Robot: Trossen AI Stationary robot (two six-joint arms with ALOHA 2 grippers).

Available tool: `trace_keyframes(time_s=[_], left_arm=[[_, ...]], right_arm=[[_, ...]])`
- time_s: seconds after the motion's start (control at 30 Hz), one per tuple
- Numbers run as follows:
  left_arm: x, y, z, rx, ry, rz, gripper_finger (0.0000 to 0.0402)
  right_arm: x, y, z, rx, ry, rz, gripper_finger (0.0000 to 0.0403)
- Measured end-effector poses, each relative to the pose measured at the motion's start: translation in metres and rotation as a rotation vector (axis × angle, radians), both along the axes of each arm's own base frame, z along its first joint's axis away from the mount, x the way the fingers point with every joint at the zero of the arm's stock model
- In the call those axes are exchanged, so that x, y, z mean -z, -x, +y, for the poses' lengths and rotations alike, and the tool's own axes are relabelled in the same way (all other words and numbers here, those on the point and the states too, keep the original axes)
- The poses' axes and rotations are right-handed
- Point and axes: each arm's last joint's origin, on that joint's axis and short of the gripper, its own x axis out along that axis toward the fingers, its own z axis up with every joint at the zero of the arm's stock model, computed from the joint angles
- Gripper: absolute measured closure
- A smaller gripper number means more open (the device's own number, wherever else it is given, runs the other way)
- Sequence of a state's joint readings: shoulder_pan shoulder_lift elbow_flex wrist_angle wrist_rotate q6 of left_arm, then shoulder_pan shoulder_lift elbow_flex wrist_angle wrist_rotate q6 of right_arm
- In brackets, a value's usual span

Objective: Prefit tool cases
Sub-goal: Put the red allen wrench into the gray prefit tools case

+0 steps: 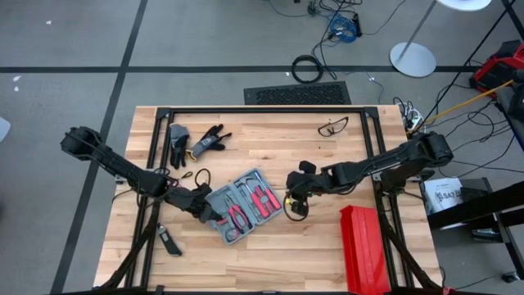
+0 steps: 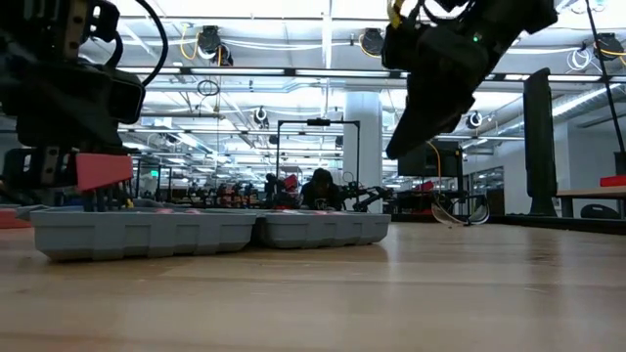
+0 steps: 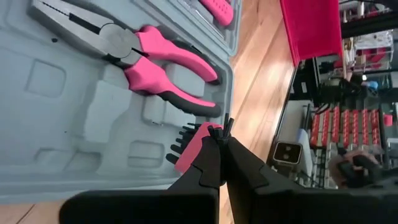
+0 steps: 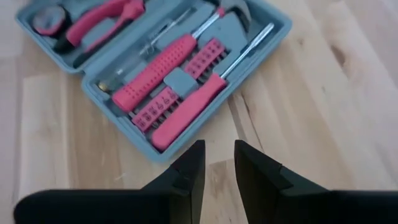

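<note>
The blue-grey tool case [image 1: 226, 234] lies open on the wooden table, and pink-handled tools sit in its grey slots. Pliers [image 3: 155, 59] fill one half [image 3: 74, 106]. A hammer [image 4: 161, 68], a screwdriver [image 4: 199, 99] and bit rows fill the other half [image 4: 277, 31]. My left gripper [image 3: 222, 134] hovers over the pliers half, shut on a flat pink holder with black prongs [image 3: 189, 146]. My right gripper [image 4: 219, 155] hangs open above bare table beside the case's right edge, with nothing between its fingers. My left gripper pinches the pink holder by one end [image 3: 202, 138] between its two fingertips. The fingers slant down from the table's left side. In the low view the holder's pink body hangs just above the case's rim [image 2: 147, 217], its prongs reaching down to it.
A long red ribbed box [image 1: 364, 250] stands at the table's near right. Black gloves [image 1: 196, 143] and safety glasses [image 1: 333, 125] lie near the far edge. A small dark tool [image 1: 169, 242] lies near the left front. Bare wood shows between the case and the red box.
</note>
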State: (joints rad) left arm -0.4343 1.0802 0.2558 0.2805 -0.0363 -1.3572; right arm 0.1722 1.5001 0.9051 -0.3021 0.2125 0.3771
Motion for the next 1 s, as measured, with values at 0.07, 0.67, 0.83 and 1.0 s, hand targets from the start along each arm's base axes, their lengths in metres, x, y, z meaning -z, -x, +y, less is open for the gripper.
trace_keyframes(time_s=[0.07,0.67,0.83,1.0], left_arm=[[0.000,0.000,0.000,-0.012,0.017,0.008,0.0394],[0.006,0.003,0.002,-0.135,0.145,0.138,0.0383],[0.006,0.003,0.002,-0.137,0.144,0.134,0.0379],[0.007,0.004,0.003,-0.180,0.145,0.147,0.0378]], right_arm=[[0.006,-0.003,0.001,-0.002,-0.001,0.013,0.0323],[0.012,-0.009,0.003,-0.042,0.028,0.007,0.0323],[0.012,-0.010,0.003,-0.046,0.029,-0.007,0.0323],[0.012,-0.010,0.003,-0.050,0.032,-0.007,0.0323]])
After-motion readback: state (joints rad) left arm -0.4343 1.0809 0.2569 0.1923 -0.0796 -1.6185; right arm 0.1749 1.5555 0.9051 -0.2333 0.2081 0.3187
